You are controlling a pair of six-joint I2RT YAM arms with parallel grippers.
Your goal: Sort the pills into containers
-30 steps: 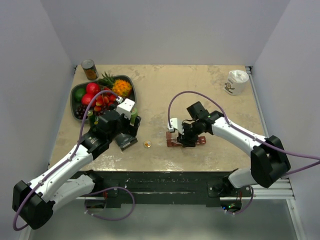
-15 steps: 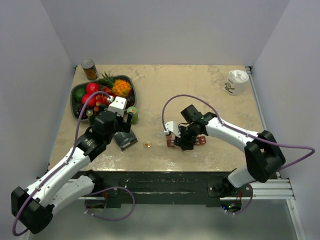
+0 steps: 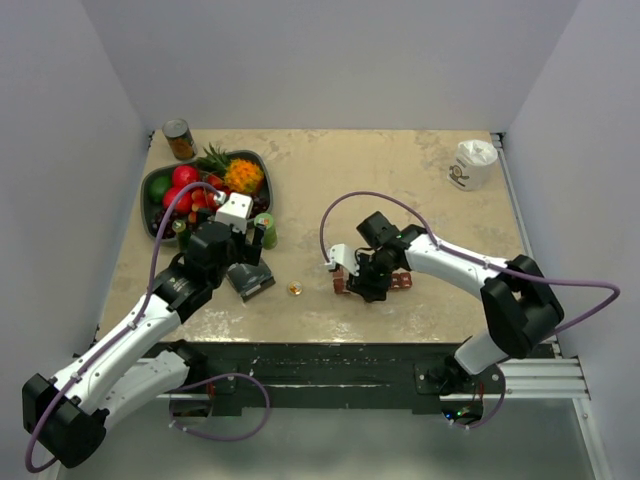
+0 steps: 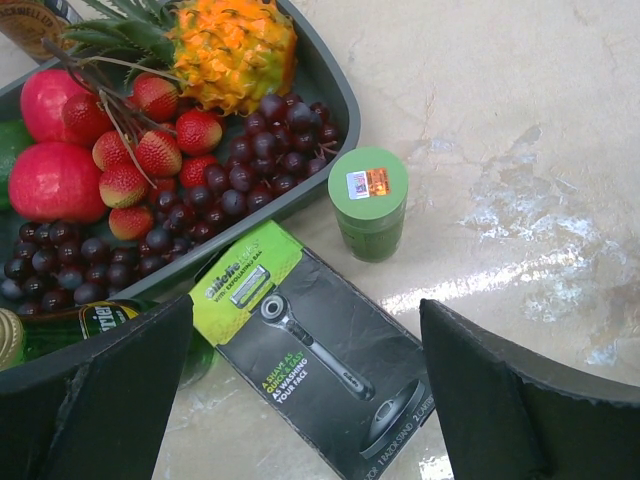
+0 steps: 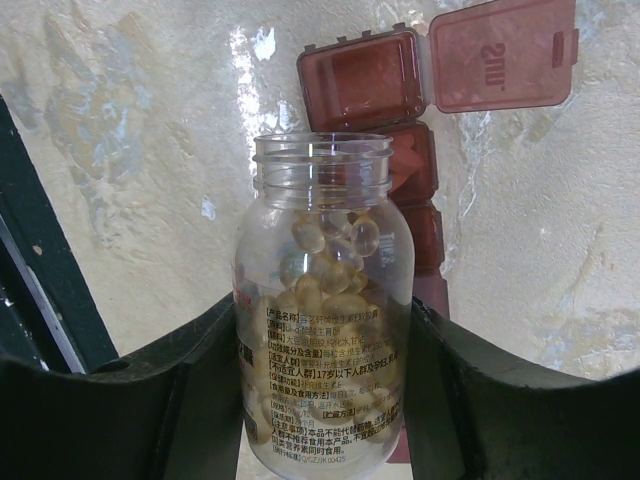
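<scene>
My right gripper [image 5: 322, 400] is shut on a clear uncapped bottle [image 5: 322, 330] full of golden-amber pills [image 5: 335, 285]. The bottle's mouth points at the dark red organizer [image 5: 425, 230]. Its end compartment [image 5: 360, 80] is open with the lid [image 5: 500, 55] flipped back, and I see no pill in it. In the top view the right gripper [image 3: 365, 277] sits over the organizer [image 3: 403, 281] near the front middle. A small golden round object [image 3: 294, 289] lies on the table left of it. My left gripper [image 4: 315, 400] is open and empty, held above a razor package [image 4: 320, 350].
A grey fruit bowl [image 3: 153, 183] with grapes, strawberries and a pineapple stands at the back left; its rim shows in the left wrist view [image 4: 335, 95]. A green-lidded jar [image 4: 368, 200] stands beside it. A can [image 3: 179, 139] and a white cup [image 3: 472, 164] stand at the back.
My right gripper has lowered the bottle over the organizer. My left arm drew back toward the bowl early on, uncovering the green jar, then held still.
</scene>
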